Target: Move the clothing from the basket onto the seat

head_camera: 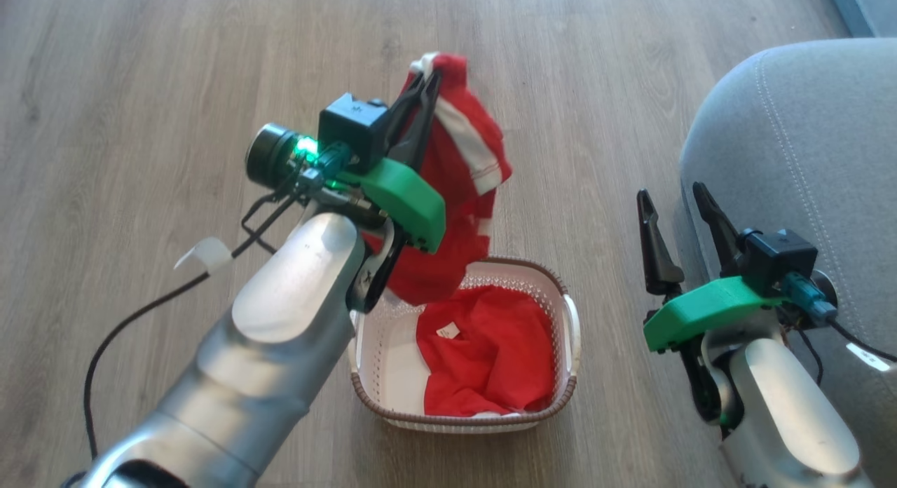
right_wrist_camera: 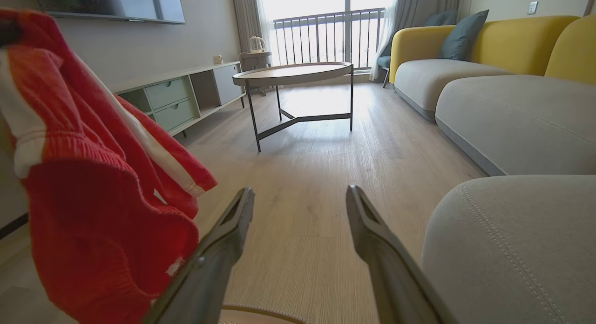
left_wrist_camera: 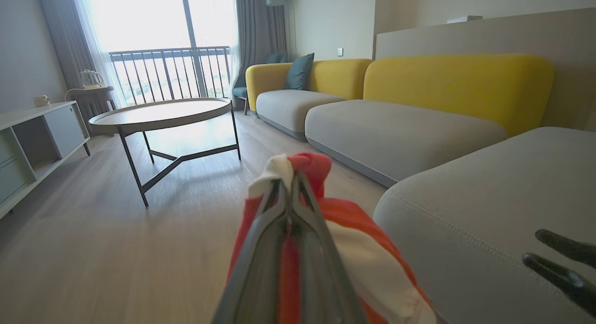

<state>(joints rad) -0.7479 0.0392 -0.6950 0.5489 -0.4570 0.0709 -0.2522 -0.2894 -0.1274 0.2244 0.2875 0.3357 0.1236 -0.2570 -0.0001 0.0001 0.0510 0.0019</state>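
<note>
My left gripper (head_camera: 431, 78) is shut on a red garment with a white stripe (head_camera: 459, 186), which hangs from the fingers above the basket's far left corner. In the left wrist view the same clothing (left_wrist_camera: 298, 168) bunches over the closed fingertips of the left gripper (left_wrist_camera: 291, 184). A second red garment (head_camera: 490, 348) lies in the cream basket (head_camera: 571, 327) on the floor. The grey seat (head_camera: 806, 137) is to the right. My right gripper (head_camera: 673, 197) stands open and empty beside the seat's edge, seen too in its own view (right_wrist_camera: 300, 198), where the hanging garment (right_wrist_camera: 93, 175) is at the left.
A round coffee table (left_wrist_camera: 163, 112) stands farther off on the wood floor, with a low cabinet (right_wrist_camera: 177, 100) by the wall. Yellow-backed sofa sections (left_wrist_camera: 400, 128) run beyond the seat. A black cable (head_camera: 112, 334) trails beside my left arm.
</note>
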